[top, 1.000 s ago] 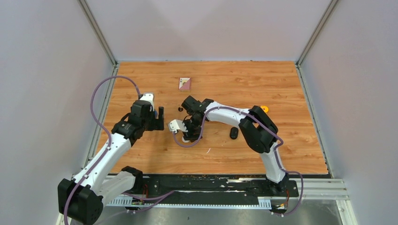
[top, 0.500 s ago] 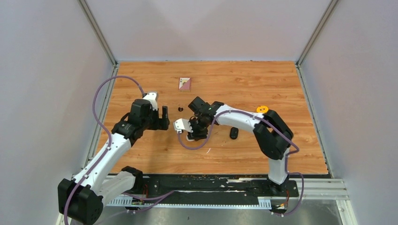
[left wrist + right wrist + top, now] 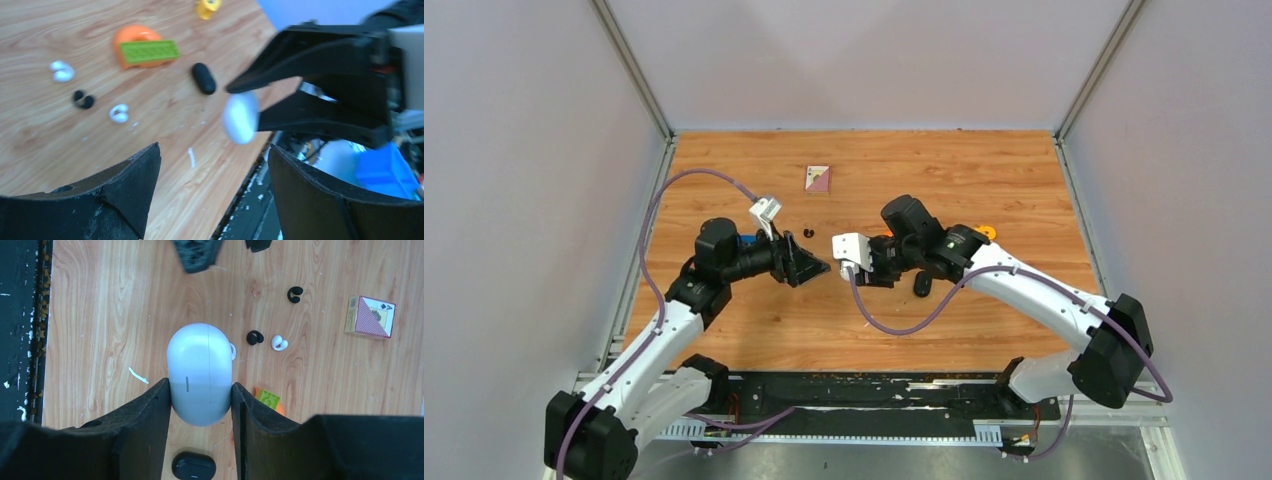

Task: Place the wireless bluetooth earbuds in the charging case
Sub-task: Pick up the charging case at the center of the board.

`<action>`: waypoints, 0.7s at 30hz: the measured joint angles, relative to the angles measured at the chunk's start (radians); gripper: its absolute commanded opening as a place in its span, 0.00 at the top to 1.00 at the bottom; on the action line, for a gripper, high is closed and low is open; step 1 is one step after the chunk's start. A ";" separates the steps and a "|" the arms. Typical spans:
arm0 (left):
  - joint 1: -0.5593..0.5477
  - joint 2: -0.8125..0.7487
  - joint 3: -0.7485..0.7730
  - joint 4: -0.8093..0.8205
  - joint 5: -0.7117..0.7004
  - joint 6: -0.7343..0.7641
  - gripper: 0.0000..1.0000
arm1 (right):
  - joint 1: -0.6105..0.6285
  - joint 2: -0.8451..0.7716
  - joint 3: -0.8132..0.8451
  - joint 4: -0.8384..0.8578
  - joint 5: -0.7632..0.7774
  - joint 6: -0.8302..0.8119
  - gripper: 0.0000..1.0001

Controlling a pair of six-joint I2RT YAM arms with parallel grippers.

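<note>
My right gripper (image 3: 201,386) is shut on the white pill-shaped charging case (image 3: 200,372) and holds it closed above the table; it also shows in the left wrist view (image 3: 241,116). My left gripper (image 3: 215,150) is open and empty, facing the case from the left (image 3: 809,265). Two black earbuds (image 3: 255,337) (image 3: 295,294) and a white earbud (image 3: 279,343) lie on the wood; a second white earbud (image 3: 232,351) peeks from behind the case. A closed black case (image 3: 194,466) lies below my right gripper (image 3: 872,270).
An orange-and-green toy (image 3: 145,47) lies by the black case (image 3: 204,78). A playing-card box (image 3: 818,179) sits at the back. A small yellow piece (image 3: 207,6) lies farther off. The table's front edge and black rail (image 3: 854,390) are near.
My right arm has swung right and lifted the white case off the table. My left gripper has turned to point right, toward the case.
</note>
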 measured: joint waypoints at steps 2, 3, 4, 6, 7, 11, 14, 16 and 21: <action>-0.029 0.012 0.000 0.056 0.045 -0.029 0.16 | -0.006 0.000 -0.002 0.002 0.009 0.010 0.66; -0.043 0.020 0.000 0.080 0.058 -0.042 0.17 | -0.008 0.000 -0.002 0.003 0.012 0.014 0.66; -0.056 0.029 0.000 0.099 0.065 -0.056 0.19 | -0.010 0.000 -0.001 0.003 0.013 0.017 0.66; -0.088 0.054 0.000 0.138 0.076 -0.084 0.19 | -0.011 0.001 -0.001 0.005 0.014 0.022 0.66; -0.100 0.064 0.000 0.148 0.076 -0.090 0.19 | -0.011 0.001 -0.001 0.005 0.015 0.023 0.66; -0.154 0.103 0.014 0.131 0.055 -0.091 0.21 | -0.011 0.002 0.011 0.005 0.015 0.030 0.66; -0.164 0.113 0.016 0.129 0.043 -0.091 0.21 | -0.011 0.003 0.018 0.005 0.011 0.031 0.66; -0.164 0.122 0.016 0.130 0.032 -0.093 0.22 | -0.011 0.003 0.019 0.004 0.004 0.031 0.66; -0.164 0.156 0.016 0.174 0.028 -0.130 0.31 | -0.011 0.003 0.035 -0.004 -0.040 0.033 0.66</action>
